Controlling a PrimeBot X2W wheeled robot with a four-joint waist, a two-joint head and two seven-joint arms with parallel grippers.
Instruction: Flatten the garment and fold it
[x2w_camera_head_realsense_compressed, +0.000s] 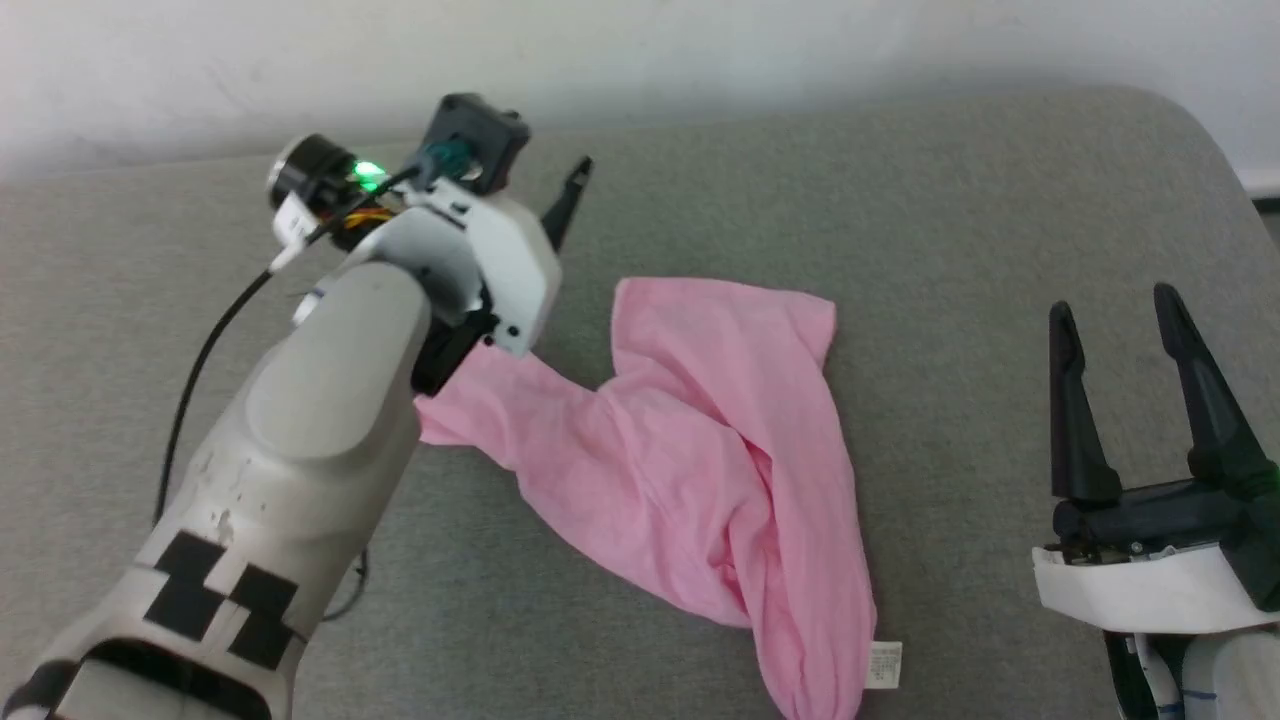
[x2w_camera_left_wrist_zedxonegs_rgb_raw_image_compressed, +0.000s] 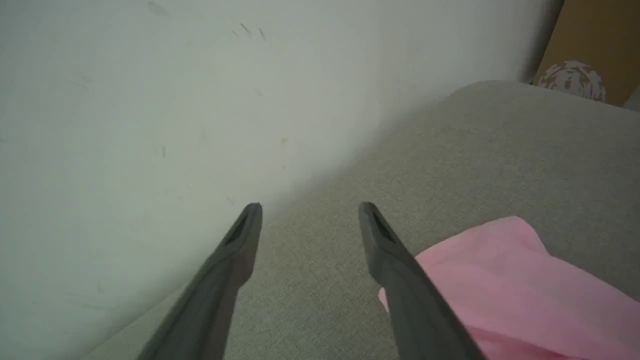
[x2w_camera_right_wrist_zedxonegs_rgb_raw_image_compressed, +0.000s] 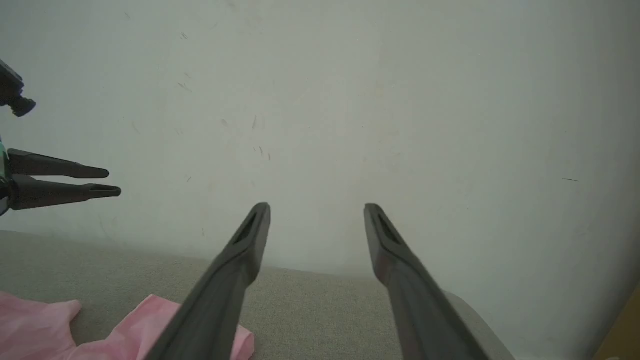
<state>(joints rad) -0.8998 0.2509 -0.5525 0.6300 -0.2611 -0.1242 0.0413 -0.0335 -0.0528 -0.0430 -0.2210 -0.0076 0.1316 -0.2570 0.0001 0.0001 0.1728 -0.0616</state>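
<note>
The light-pink garment (x2w_camera_head_realsense_compressed: 690, 450) lies crumpled and twisted on the grey cushion (x2w_camera_head_realsense_compressed: 950, 230), with its small white label (x2w_camera_head_realsense_compressed: 883, 665) at the near right end. Its left end runs under my left wrist. My left gripper (x2w_camera_left_wrist_zedxonegs_rgb_raw_image_compressed: 309, 206) is open above the cushion beyond the cloth's far left part; one of its fingers (x2w_camera_head_realsense_compressed: 566, 200) sticks out past the wrist in the head view. The garment (x2w_camera_left_wrist_zedxonegs_rgb_raw_image_compressed: 520, 295) lies to the right of the left fingers. My right gripper (x2w_camera_head_realsense_compressed: 1118, 310) stands open at the right, apart from the cloth, with nothing between its fingers. The garment (x2w_camera_right_wrist_zedxonegs_rgb_raw_image_compressed: 135, 335) shows low left there.
A pale wall (x2w_camera_head_realsense_compressed: 640, 50) rises right behind the cushion. The cushion's rounded right corner (x2w_camera_head_realsense_compressed: 1200, 130) ends near a dark floor strip. A black cable (x2w_camera_head_realsense_compressed: 200, 360) hangs from my left arm. My left gripper (x2w_camera_right_wrist_zedxonegs_rgb_raw_image_compressed: 112, 182) also shows at the left of the right wrist view.
</note>
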